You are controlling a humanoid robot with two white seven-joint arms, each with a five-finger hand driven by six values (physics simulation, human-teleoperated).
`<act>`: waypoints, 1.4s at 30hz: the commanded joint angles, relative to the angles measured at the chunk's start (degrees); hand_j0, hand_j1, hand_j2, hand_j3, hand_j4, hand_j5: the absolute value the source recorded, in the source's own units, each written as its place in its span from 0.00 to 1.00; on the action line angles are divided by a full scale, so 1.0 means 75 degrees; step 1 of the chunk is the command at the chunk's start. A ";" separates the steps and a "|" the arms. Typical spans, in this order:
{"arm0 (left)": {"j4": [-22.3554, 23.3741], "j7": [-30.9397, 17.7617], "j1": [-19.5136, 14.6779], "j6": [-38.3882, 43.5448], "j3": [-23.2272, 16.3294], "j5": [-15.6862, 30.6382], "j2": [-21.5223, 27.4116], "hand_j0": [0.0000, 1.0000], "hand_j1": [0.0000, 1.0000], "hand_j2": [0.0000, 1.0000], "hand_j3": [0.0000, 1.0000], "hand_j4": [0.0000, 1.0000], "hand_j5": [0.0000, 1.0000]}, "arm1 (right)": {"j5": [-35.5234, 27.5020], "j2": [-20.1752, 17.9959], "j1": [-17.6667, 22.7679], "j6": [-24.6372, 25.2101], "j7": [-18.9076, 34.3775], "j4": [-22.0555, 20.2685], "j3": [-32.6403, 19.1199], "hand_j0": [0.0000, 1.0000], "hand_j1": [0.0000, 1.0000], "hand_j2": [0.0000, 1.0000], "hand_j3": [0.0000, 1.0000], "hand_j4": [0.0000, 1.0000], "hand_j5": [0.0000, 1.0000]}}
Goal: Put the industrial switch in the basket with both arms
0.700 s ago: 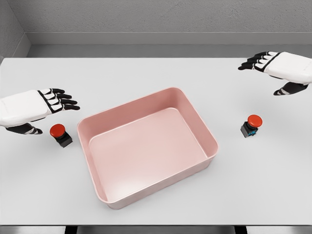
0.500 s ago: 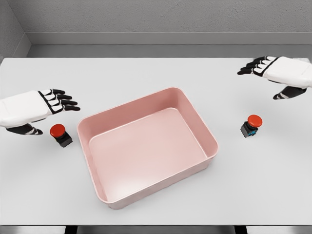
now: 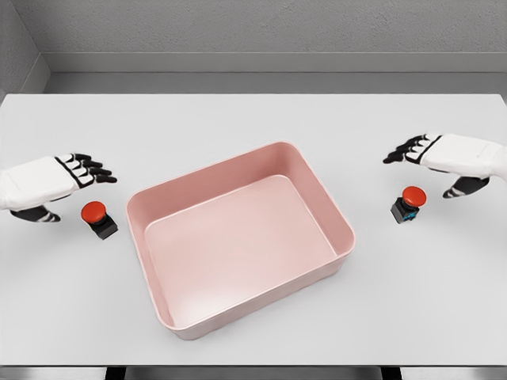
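- Nothing is placed yet: I see the pink basket (image 3: 342, 229) holding nothing, both grasps and both drops left.
- Left switch (image 3: 98, 218) sits just left of the basket; right switch (image 3: 409, 203) lies well right of it.
- My left hand (image 3: 47, 184) and right hand (image 3: 451, 155) hover spread, holding nothing.
- Switches: red dome caps, dark boxy bases. Basket: smooth, glossy, round-cornered.

A smooth, matte white tabletop (image 3: 238, 119) fills most of the view. Behind its far edge runs a pale grey ledge (image 3: 269, 62), with a rough grey concrete-like wall (image 3: 261, 24) above.
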 commanded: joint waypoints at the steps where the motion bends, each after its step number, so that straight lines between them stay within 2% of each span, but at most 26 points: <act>1: 0.0059 0.0004 0.0000 0.0011 -0.0019 -0.0086 -0.0166 0.99 0.99 0.99 0.99 0.99 0.99 | -0.0041 0.0001 0.0000 0.0012 0.0003 -0.0008 0.0088 1.00 1.00 1.00 1.00 1.00 1.00; 4: -0.0223 0.0168 0.0012 0.0011 -0.0030 -0.0086 -0.0178 0.99 0.99 0.99 0.99 0.99 0.99 | -0.0041 0.0024 0.0094 0.0012 0.0015 -0.0008 0.0076 1.00 1.00 1.00 1.00 1.00 1.00; 9: -0.0270 0.0168 0.0012 0.0011 -0.0042 -0.0086 -0.0189 0.96 0.96 0.96 0.96 0.96 0.96 | -0.0041 0.0071 0.0211 0.0012 0.0144 -0.0031 0.0029 1.00 1.00 1.00 1.00 1.00 1.00; 10: -0.0270 0.0180 0.0012 0.0011 -0.0042 -0.0086 -0.0178 0.91 0.91 0.91 0.91 0.91 0.91 | -0.0041 0.0071 0.0211 0.0012 0.0155 -0.0043 0.0018 1.00 1.00 1.00 1.00 1.00 1.00; 15: -0.0211 0.0180 0.0164 0.0011 -0.0030 -0.0110 -0.0096 0.93 0.93 0.93 0.93 0.93 0.93 | -0.0041 0.0071 0.0281 0.0012 0.0144 -0.0067 -0.0006 1.00 1.00 1.00 1.00 1.00 1.00; 25: -0.0223 0.0180 0.0188 0.0011 -0.0007 -0.0121 -0.0072 0.93 0.93 0.93 0.93 0.93 0.93 | -0.0053 0.0083 0.0457 0.0012 0.0073 -0.0477 -0.0006 0.99 0.99 0.99 0.99 0.99 0.99; 30: -0.0246 0.0180 0.0199 0.0011 -0.0007 -0.0133 -0.0072 0.93 0.93 0.93 0.93 0.93 0.93 | -0.0053 0.0083 0.0527 0.0012 0.0085 -0.0477 0.0006 0.94 0.94 0.94 0.94 0.94 0.94; 34: -0.0270 0.0215 0.0305 0.0011 0.0040 -0.0133 -0.0061 0.93 0.93 0.93 0.93 0.93 0.93 | -0.0053 0.0071 0.0562 0.0012 0.0085 -0.0453 0.0006 0.79 0.79 0.79 0.79 0.79 0.79; 36: -0.0270 0.0227 0.0328 0.0011 0.0063 -0.0121 -0.0060 0.93 0.93 0.93 0.93 0.93 0.93 | -0.0053 0.0060 0.0562 0.0012 0.0085 -0.0442 0.0006 0.77 0.77 0.77 0.77 0.77 0.77; 38: -0.0270 0.0344 0.0328 0.0011 0.0075 -0.0121 -0.0049 0.85 0.85 0.85 0.85 0.85 0.85 | -0.0053 0.0060 0.0574 0.0012 0.0085 -0.0442 -0.0006 0.74 0.74 0.74 0.74 0.74 0.74; 42: -0.0270 0.0414 0.0340 0.0011 0.0075 -0.0121 -0.0037 0.86 0.86 0.86 0.86 0.86 0.86 | -0.0053 0.0060 0.0586 0.0012 0.0085 -0.0442 -0.0006 0.70 0.70 0.70 0.70 0.70 0.70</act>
